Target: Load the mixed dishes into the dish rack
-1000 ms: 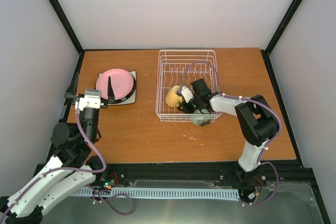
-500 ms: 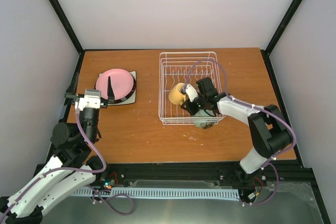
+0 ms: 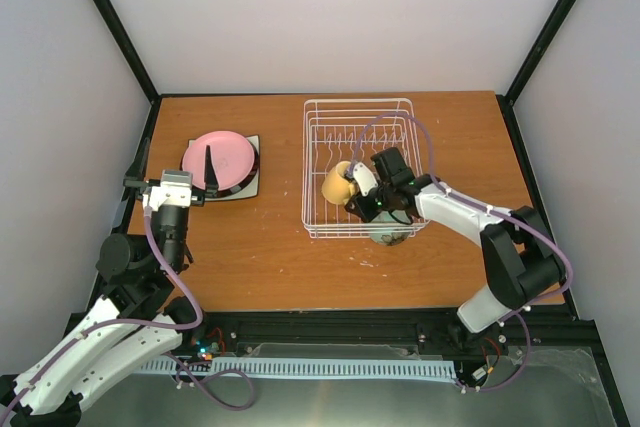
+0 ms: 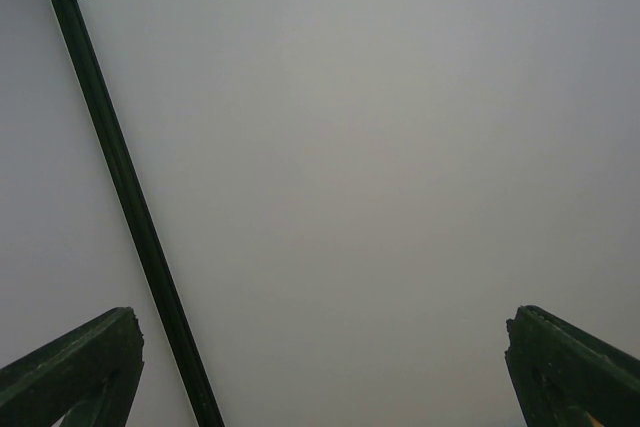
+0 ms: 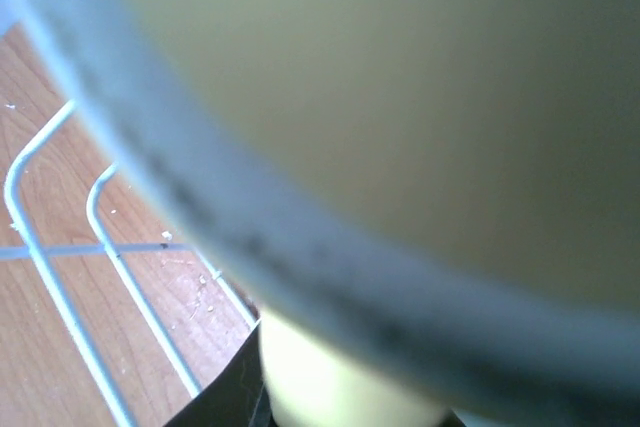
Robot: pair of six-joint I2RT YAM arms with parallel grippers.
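Reaching into the dish rack (image 3: 357, 101), right tool (image 3: 352, 191) seemingly grips the yellow mug (image 3: 333, 183); left tool (image 3: 176, 169) gapes upward.

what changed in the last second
The right pincer, gripping the mug inside the rack, carried it slightly right, and that arm's elbow swung out to the right. The rack's near edge seems to have shifted a little nearer. The open left pincer and the plates stayed put; the bowl shifted slightly with the rack.
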